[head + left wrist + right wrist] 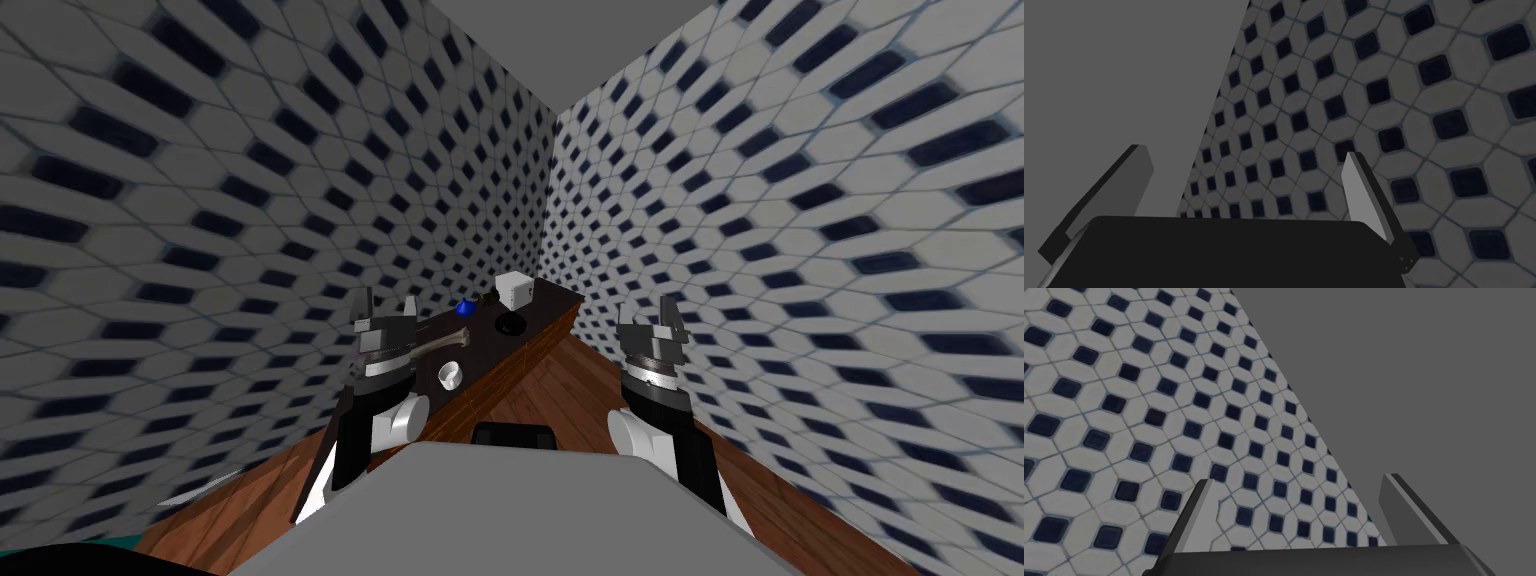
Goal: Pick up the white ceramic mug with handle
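Observation:
A small white mug [450, 375] stands upright on the near part of a long dark counter [540, 305] along the left wall. My left gripper [385, 312] is raised just left of the counter, above and left of the mug, with its fingers open and nothing between them. My right gripper [652, 318] is held up on the right side, well away from the mug, also open and holding nothing. In the wrist views the left gripper [1246, 172] and the right gripper [1304, 508] each point up at a wall.
On the counter beyond the mug lie a pale long bone-shaped thing [440, 343], a small blue object [463, 307], a black round item [512, 324] and a white box [517, 289]. Tiled walls close in on both sides. Wooden floor [570, 385] runs between counter and right wall.

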You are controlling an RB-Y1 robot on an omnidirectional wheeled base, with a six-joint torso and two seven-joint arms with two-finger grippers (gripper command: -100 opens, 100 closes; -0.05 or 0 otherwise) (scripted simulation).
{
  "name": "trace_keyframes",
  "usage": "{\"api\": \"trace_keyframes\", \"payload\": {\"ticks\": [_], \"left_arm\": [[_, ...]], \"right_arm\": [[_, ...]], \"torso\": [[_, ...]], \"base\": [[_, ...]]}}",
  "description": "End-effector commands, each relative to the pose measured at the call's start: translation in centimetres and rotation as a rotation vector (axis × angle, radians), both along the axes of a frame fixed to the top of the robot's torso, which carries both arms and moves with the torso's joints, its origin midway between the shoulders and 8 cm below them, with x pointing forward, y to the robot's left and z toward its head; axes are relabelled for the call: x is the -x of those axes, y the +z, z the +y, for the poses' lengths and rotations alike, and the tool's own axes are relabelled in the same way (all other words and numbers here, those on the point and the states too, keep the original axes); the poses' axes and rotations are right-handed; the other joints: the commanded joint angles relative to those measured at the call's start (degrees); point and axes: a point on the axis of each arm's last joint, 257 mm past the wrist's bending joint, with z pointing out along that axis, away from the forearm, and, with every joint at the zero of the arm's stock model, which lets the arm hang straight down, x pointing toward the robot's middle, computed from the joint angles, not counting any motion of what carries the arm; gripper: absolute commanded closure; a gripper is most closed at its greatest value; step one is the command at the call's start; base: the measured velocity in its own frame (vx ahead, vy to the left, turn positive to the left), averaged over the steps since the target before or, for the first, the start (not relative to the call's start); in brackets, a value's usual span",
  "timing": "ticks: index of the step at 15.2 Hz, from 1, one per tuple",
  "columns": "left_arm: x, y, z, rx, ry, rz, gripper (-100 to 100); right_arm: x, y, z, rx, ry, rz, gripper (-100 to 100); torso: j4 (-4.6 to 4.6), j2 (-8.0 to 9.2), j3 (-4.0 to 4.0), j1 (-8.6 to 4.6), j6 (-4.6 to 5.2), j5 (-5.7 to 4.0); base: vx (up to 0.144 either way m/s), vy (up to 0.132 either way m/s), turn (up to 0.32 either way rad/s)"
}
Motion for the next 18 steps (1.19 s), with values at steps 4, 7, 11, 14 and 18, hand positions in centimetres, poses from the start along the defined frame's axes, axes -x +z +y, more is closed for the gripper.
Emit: {"api": "trace_keyframes", "payload": {"ticks": [4, 7, 11, 14, 18], "left_arm": [[-2.6, -2.3, -0.1, -0.057, -0.038, 0.115, -100], [-3.5, -3.3, 0.1, -0.067, -0.044, 0.159, -100], [-5.4, -5.7, 0.8, -0.080, -0.051, 0.258, -100], [-7.1, -8.3, 1.9, -0.086, -0.049, 0.355, -100], [-8.2, -10.3, 2.8, -0.081, -0.044, 0.433, -100]], "right_arm": [[0.0, 0.0, 0.0, 0.000, 0.000, 0.000, 0], [0.0, 0.0, 0.0, 0.000, 0.000, 0.000, 0], [0.0, 0.0, 0.0, 0.000, 0.000, 0.000, 0], [0.0, 0.0, 0.0, 0.000, 0.000, 0.000, 0], [0.0, 0.0, 0.0, 0.000, 0.000, 0.000, 0]], "torso": [[0.00, 0.02, 0.01, 0.03, 0.01, 0.01], [0.00, 0.02, 0.01, 0.03, 0.02, 0.01], [0.01, 0.03, 0.02, 0.00, 0.02, 0.00], [0.01, 0.03, 0.01, -0.01, 0.01, 0.00], [0.00, 0.02, 0.01, 0.00, 0.01, 0.00]], "base": [[-0.007, 0.000, -0.056], [-0.009, -0.001, -0.052], [-0.009, -0.005, -0.069], [-0.009, -0.007, -0.067], [-0.007, -0.006, -0.063]]}}
